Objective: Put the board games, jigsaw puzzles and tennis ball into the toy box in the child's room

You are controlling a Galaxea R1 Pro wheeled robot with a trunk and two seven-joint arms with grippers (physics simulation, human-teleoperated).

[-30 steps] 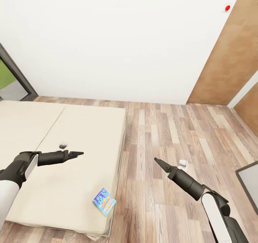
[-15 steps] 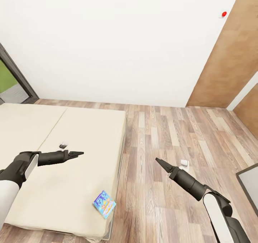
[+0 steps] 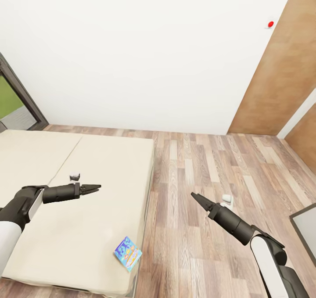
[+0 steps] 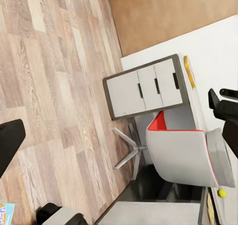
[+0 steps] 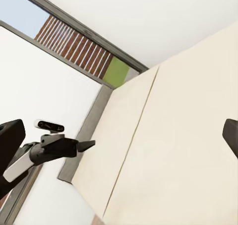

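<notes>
— Blue, with bright cartoon print: the narrow board game [image 3: 128, 253] lies flat on the bed [image 3: 66, 227], right at the mattress's near corner by the wood floor [image 3: 210, 166].

— Where does it sit from the claws?

— Below and to the right of the left gripper [image 3: 97, 186], well apart from it; the right gripper [image 3: 193, 196] is off to its upper right, over the planks. A corner of the box also shows at the left wrist view's edge [image 4: 6, 214].

— And the claws themselves?

— Both are empty. The left one's fingers are slightly apart in the head view; the right one's look pressed to a point, though I cannot tell for certain.

— Anything else of the job?

— The left wrist camera catches the tennis ball [image 4: 221, 192] on the table [image 4: 201, 111], past a white chair [image 4: 183, 150] and the white drawers [image 4: 144, 88].
</notes>
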